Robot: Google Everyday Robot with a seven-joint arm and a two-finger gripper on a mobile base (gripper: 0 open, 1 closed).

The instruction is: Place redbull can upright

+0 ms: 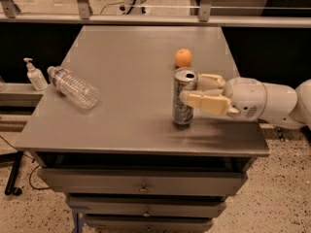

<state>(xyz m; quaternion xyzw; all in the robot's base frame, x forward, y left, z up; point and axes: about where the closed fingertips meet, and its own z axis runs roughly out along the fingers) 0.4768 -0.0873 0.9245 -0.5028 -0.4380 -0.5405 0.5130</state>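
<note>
The redbull can [183, 97], slim and silver-blue with its pull-tab top facing up, stands upright on the grey table [126, 120] near the front right. My gripper [200, 91] reaches in from the right at the can's upper half. Its cream fingers [206, 102] sit on either side of the can's right flank, spread slightly, and the can rests on the table by itself.
A small orange ball [183, 58] lies just behind the can. A clear plastic water bottle [73, 87] lies on its side at the table's left. A hand sanitizer pump bottle [33, 75] stands on a ledge to the left. Drawers are below the tabletop.
</note>
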